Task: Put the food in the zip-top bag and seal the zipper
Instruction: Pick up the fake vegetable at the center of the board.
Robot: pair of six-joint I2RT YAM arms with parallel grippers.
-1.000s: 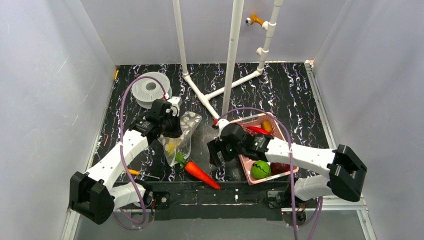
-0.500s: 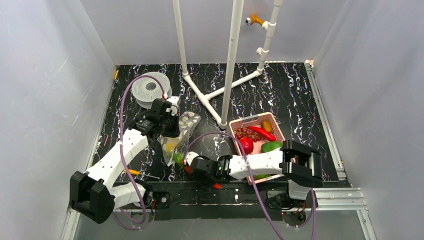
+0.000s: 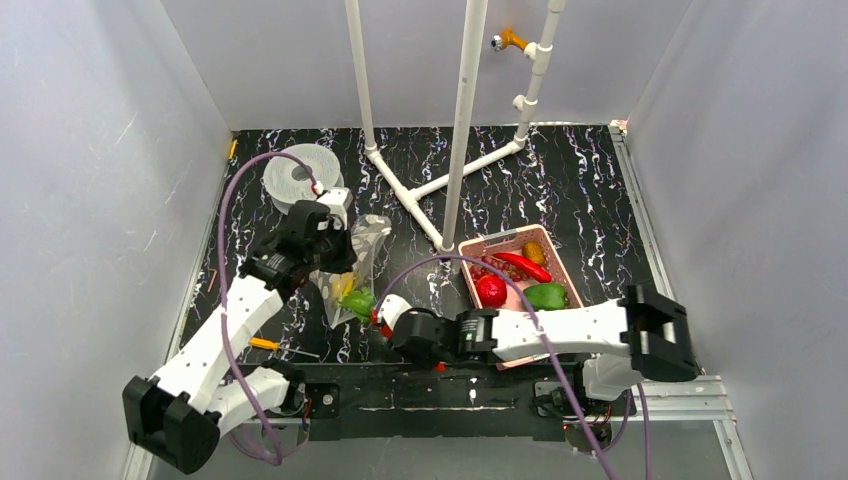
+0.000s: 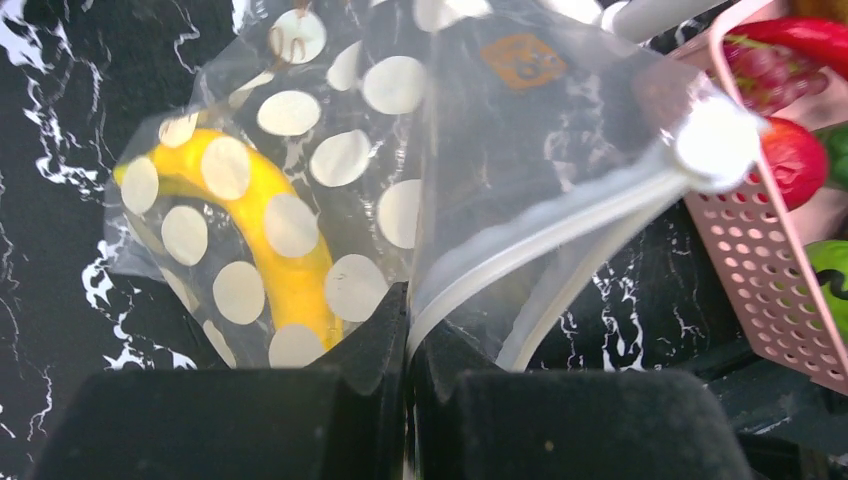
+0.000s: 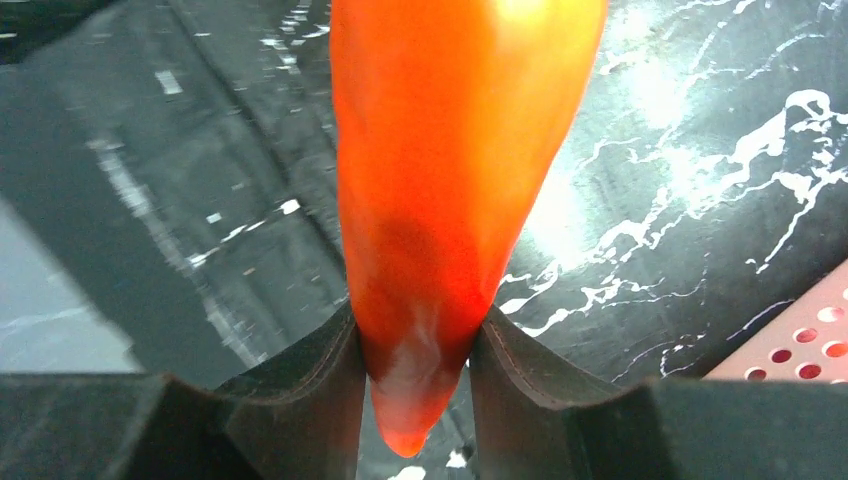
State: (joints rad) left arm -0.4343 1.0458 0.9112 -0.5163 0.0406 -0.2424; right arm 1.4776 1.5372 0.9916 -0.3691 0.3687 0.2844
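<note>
The zip-top bag (image 3: 357, 262), clear with white dots, hangs from my left gripper (image 3: 322, 243), which is shut on its mouth edge. In the left wrist view the zipper (image 4: 560, 225) runs out of the closed jaws of the left gripper (image 4: 408, 300), and a yellow banana (image 4: 275, 235) lies inside the bag (image 4: 500, 130). The orange carrot (image 5: 455, 170) is held above the table near the front, with its green leaves (image 3: 357, 300) beside the bag. My right gripper (image 5: 420, 320) is shut on the carrot's narrow end, both pads touching it. In the top view that right gripper (image 3: 388, 320) hides most of the carrot.
The pink basket (image 3: 553, 258) at the right holds a red chilli (image 3: 520, 265), a tomato (image 3: 491, 290) and a green piece (image 3: 545, 295). A grey-white spool (image 3: 295, 180) stands at the back left. White pipes (image 3: 445, 185) rise mid-table. A yellow-handled tool (image 3: 262, 343) lies front left.
My right arm swung from the basket over to the carrot, and its jaws came together on it. The left gripper rose slightly, still holding the bag.
</note>
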